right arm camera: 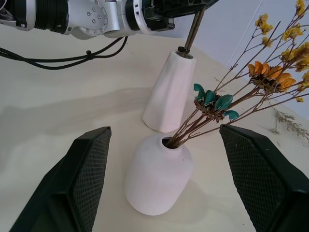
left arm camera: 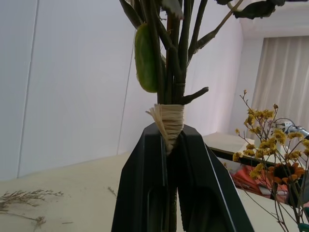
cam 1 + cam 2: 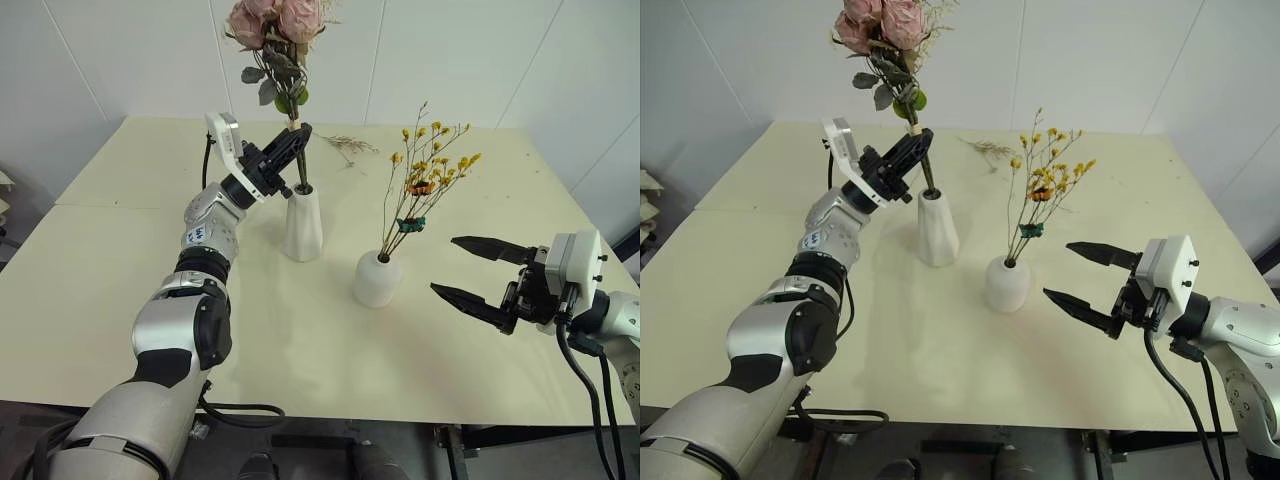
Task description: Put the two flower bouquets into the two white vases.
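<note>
The pink rose bouquet [image 3: 275,25] stands upright with its stem end in the narrow mouth of the tall white vase [image 3: 302,225]. My left gripper [image 3: 297,142] is shut on its stems, just below the straw binding [image 2: 167,118]. The yellow-orange spray [image 3: 428,165], with its teal flower [image 1: 212,100], stands in the short rounded white vase [image 3: 377,279]. My right gripper [image 3: 462,267] is open, level with the table, to the right of the round vase and apart from it.
Loose dried twigs [image 3: 350,145] lie on the cream table [image 3: 130,270] behind the vases. White walls stand behind the table. There is free tabletop left of the tall vase and in front of both vases.
</note>
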Tool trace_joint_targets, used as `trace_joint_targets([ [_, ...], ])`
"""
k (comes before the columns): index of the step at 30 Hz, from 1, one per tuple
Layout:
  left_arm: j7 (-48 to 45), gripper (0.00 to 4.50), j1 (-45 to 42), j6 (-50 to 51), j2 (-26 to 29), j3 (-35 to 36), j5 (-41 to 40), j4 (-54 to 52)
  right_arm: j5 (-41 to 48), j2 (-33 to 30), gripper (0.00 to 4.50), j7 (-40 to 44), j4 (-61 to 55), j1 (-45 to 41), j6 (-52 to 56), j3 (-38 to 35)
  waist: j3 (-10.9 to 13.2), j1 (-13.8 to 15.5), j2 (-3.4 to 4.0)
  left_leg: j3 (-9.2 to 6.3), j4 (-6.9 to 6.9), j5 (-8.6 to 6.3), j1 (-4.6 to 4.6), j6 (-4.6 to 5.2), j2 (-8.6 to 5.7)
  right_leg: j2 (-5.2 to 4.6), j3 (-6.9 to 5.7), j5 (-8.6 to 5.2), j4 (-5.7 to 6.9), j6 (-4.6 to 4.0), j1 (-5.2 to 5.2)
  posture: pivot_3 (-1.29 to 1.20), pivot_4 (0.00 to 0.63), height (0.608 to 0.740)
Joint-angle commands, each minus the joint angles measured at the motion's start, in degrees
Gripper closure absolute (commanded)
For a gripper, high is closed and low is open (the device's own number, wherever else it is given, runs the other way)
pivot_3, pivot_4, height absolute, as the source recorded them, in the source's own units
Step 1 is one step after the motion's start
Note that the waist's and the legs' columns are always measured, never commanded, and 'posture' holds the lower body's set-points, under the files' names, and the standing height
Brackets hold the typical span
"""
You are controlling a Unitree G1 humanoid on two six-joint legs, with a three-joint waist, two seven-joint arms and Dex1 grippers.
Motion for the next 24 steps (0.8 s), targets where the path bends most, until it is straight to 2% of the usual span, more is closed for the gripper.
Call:
trace_joint_targets([
  [1,0.64,4.48,0.06,-1.9,0.49,-0.3,1.06,-0.12,1.12,0.26,0.7,-0.48,-2.18,-0.07,-0.47,-1.87,0.0,0.0,0.0,0.0,0.0,0.0,0.0,0.0,0.0,0.0,0.0,0.0,0.0,0.0,0.0,0.0,0.15,0.74],
  [24,4.52,4.48,-0.34,-5.81,-2.49,0.59,2.25,2.56,1.4,1.12,0.7,-2.56,-3.87,0.69,-0.23,-1.6,0.0,0.05,0.0,-0.01,0.02,0.0,-0.01,0.0,-0.01,0.0,0.0,0.01,0.01,0.02,0.0,0.0,0.15,0.74],
])
